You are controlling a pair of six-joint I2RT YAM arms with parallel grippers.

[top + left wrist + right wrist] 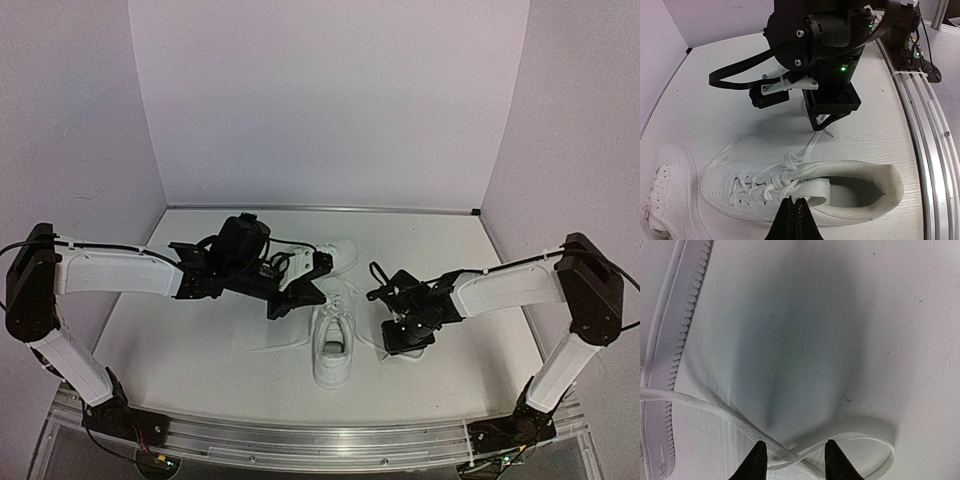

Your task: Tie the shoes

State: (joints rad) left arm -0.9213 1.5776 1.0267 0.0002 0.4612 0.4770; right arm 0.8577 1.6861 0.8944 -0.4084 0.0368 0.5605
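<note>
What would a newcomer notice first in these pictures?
A white shoe lies in the middle of the table, with a second shoe farther back. The left gripper is shut close over the first shoe. The right gripper stands open over a lace loop beside that shoe.

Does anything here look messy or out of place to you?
Nothing looks spilled or damaged. The nearer white low-top sneaker has its long white laces untied, trailing loose across the white table on both sides. The other white sneaker sits farther back rather than alongside it.
</note>
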